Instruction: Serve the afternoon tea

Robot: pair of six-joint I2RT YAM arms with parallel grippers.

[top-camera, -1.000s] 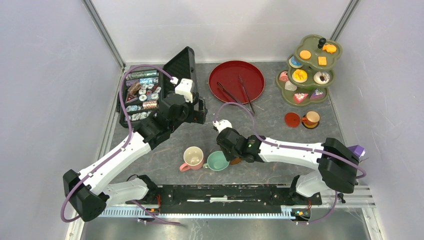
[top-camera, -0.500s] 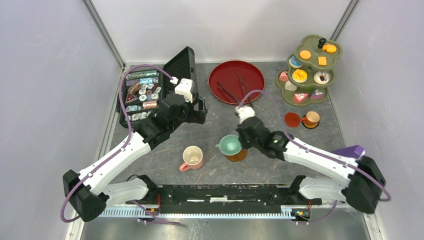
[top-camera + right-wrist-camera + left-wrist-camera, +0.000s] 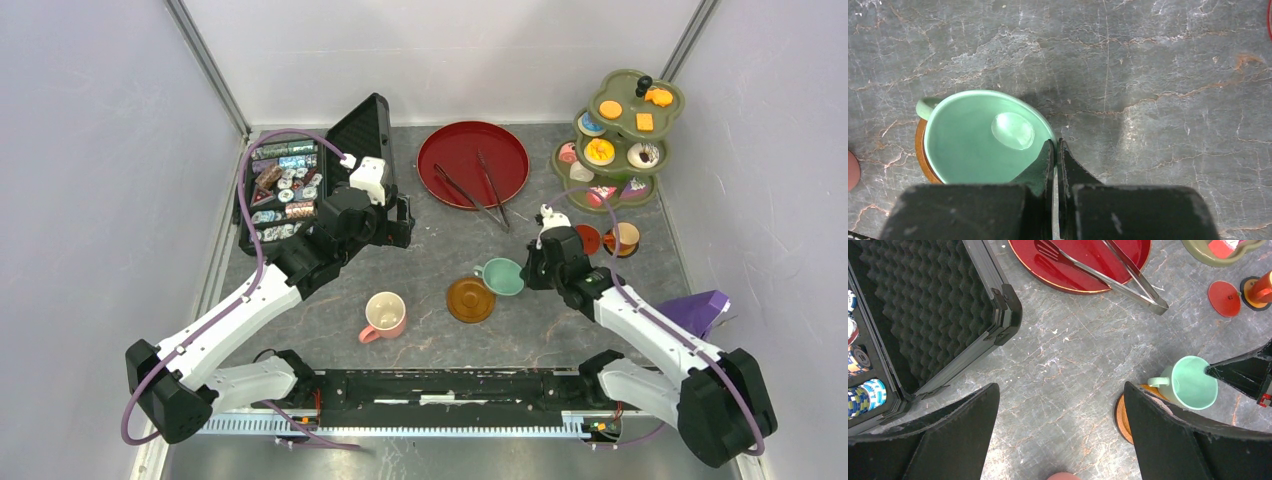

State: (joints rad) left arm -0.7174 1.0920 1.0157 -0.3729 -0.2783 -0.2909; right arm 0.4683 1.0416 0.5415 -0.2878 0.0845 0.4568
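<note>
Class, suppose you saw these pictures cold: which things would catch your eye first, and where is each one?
The mint cup, pinched at its rim by the right gripper, overlaps an orange-brown saucer at mid-table. At the back right stands a green tiered stand loaded with bright pastries, and at the back middle a red tray holds metal tongs.

Lab cell: white wall panels (image 3: pixel 450 50)
</note>
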